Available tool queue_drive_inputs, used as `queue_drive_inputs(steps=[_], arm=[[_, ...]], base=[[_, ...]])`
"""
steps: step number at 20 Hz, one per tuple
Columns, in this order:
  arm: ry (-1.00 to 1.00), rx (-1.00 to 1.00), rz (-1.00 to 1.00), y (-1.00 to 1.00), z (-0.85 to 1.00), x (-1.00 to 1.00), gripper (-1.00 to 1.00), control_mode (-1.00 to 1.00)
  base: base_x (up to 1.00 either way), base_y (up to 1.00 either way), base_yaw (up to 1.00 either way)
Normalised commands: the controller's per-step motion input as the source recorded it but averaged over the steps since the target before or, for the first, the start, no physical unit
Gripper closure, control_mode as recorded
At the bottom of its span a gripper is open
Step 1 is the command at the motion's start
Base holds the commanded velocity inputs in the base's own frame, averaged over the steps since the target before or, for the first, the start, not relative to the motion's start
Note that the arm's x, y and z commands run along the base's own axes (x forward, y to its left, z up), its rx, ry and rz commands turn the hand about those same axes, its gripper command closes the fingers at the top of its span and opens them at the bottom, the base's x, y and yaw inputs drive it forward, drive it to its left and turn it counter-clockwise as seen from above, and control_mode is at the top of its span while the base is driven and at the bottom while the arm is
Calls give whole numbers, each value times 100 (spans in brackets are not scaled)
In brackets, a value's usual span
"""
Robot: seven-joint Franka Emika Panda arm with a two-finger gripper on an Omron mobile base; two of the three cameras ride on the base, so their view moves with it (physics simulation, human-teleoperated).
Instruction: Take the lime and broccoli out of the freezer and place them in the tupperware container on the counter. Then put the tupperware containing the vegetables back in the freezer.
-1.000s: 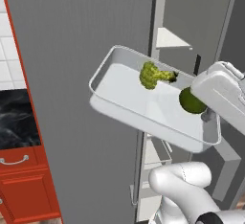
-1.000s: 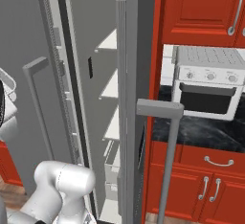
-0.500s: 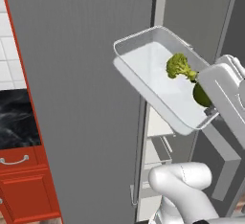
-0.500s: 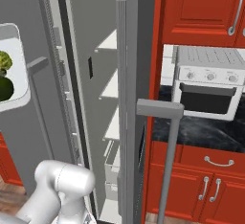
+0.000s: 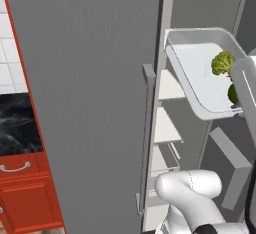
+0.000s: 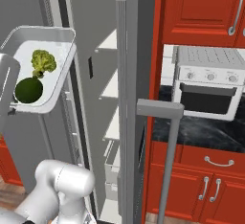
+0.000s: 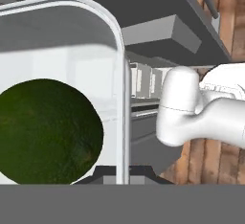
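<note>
Red cabinets (image 6: 196,12) line the kitchen, a black marbled counter (image 5: 20,128) sits at nine o'clock, a toaster oven (image 6: 210,89) at three. The freezer (image 6: 107,98) stands open, white shelves bare, its ridged door (image 5: 85,98) looming large. Up in the air, tilted, is the tupperware container (image 6: 60,36), gripper (image 7: 122,173) clamped on its rim, lime (image 6: 28,90) and broccoli (image 6: 43,61) inside, lime nearest the fingers.
</note>
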Motion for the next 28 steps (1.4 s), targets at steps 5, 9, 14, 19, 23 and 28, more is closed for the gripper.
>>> queue_drive_inputs(steps=[5,9,14,19,23,28], arm=[[2,12,-19,-53,9,52,100,-100],[0,5,-6,-33,0,78,100,-100],[0,1,0,-21,0,83,100,-100],[0,0,1,-18,-3,97,100,-100],[-2,0,7,-12,-5,96,100,-100],[-1,0,12,-14,-1,100,100,-100]], base=[[0,0,0],[0,0,0],[0,0,0],[0,0,0],[0,0,0],[0,0,0]])
